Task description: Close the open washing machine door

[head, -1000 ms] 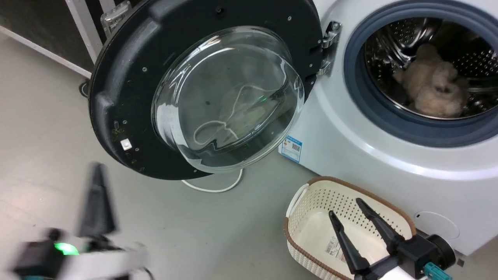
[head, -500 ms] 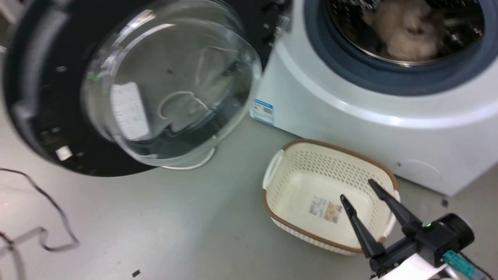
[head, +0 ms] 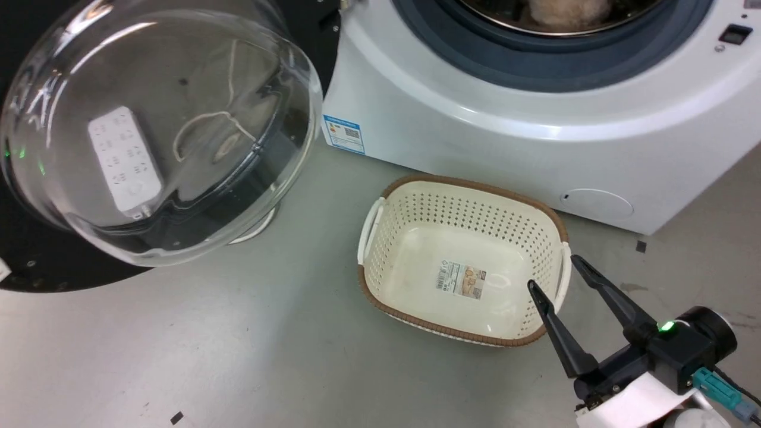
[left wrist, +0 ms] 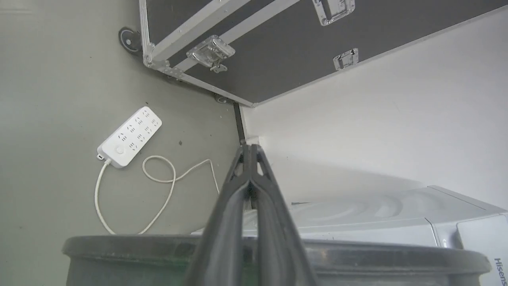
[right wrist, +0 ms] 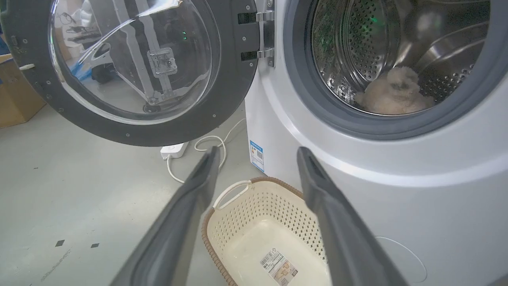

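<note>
**Right arm.** My right claw (head: 553,272) hangs released, fingers spread, low in front of the washing machine (head: 475,119), with its tips over the near rim of the basket (head: 452,214).

**Left arm.** My left claw (left wrist: 249,147) is clenched on nothing. Its fingers are pressed together across the black rim of the washing machine door (head: 160,131); I cannot tell whether they touch it. The door stands swung wide open at the machine's left side.

**Containers.** The basket sits on the floor just before the machine and holds a label. The drum (right wrist: 357,39) holds a pale fluffy item (right wrist: 393,97).
</note>
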Controlling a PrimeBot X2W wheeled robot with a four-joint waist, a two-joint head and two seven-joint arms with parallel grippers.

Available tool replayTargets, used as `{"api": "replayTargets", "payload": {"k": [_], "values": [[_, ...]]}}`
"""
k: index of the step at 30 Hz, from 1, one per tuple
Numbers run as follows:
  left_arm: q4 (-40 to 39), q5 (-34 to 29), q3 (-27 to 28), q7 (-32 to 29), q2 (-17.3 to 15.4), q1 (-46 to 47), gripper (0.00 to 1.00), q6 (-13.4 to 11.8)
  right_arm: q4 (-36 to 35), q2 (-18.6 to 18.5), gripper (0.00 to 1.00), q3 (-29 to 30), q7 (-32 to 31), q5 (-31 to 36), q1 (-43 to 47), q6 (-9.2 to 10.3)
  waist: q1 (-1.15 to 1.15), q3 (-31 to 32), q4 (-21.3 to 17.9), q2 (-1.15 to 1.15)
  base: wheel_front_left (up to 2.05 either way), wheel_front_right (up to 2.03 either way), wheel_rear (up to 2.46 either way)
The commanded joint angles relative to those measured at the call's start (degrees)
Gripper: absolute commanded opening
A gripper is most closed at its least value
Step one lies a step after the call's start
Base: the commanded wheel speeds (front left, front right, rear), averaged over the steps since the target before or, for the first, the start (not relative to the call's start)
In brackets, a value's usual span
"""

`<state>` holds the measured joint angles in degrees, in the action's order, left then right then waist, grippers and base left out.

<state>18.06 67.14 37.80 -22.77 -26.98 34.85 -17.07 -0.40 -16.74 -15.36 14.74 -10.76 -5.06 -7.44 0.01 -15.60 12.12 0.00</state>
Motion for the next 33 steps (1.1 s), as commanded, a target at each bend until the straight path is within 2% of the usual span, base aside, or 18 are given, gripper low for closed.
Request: {"api": "replayTargets", "payload": {"k": [1,5,10,18,29,30,31,33], "values": [[0.27,0.74,-0.47,-2.48,-0.51,-1.36,0.00,-0.06,-0.28,-0.52,1.00,-0.04,0.26,-0.41,-0.85,-0.05,-0.01,-0.21,-0.33,0.00,0.00,0.00,0.00],[-0.36,2.78,-1.44,-7.79,-0.20,-3.49,0.00,0.50,-0.16,-0.66,1.00,-0.10,0.26,-0.56,-0.79,-0.05,-0.01,0.08,-0.38,0.00,0.00,0.00,0.00],[-1.52,4.14,-2.01,-11.60,0.29,-6.45,0.00,1.63,0.56,-0.16,1.00,-0.16,0.26,-0.40,-0.37,-0.05,-0.01,1.66,-0.12,0.00,0.00,0.00,0.00],[-6.80,8.40,-4.75,-21.15,3.25,-12.62,0.00,4.96,2.06,2.21,1.00,-0.12,0.26,0.14,0.65,-0.05,-0.01,6.69,-0.13,0.00,0.00,0.00,0.00],[-15.43,13.27,-10.46,-29.67,13.36,-24.30,0.00,10.17,4.22,5.92,1.00,2.60,0.26,1.78,3.09,-0.05,-0.01,13.53,-1.42,0.00,0.00,0.00,0.00],[-15.43,13.27,-10.46,-29.67,13.36,-24.30,0.00,10.17,4.22,5.92,1.00,2.60,0.26,1.78,3.09,-0.05,-0.01,13.53,-1.42,0.00,0.00,0.00,0.00],[-16.74,14.12,-11.81,-30.66,15.62,-26.03,0.00,10.96,4.42,6.23,1.00,2.98,0.26,2.05,3.31,-0.05,-0.01,14.20,-2.16,0.00,0.00,0.00,0.00],[-18.32,14.73,-13.62,-31.83,17.83,-27.76,0.00,11.53,4.57,6.46,1.00,3.33,0.26,2.31,3.35,-0.05,-0.01,14.54,-3.16,0.00,0.00,0.00,0.00]]}}
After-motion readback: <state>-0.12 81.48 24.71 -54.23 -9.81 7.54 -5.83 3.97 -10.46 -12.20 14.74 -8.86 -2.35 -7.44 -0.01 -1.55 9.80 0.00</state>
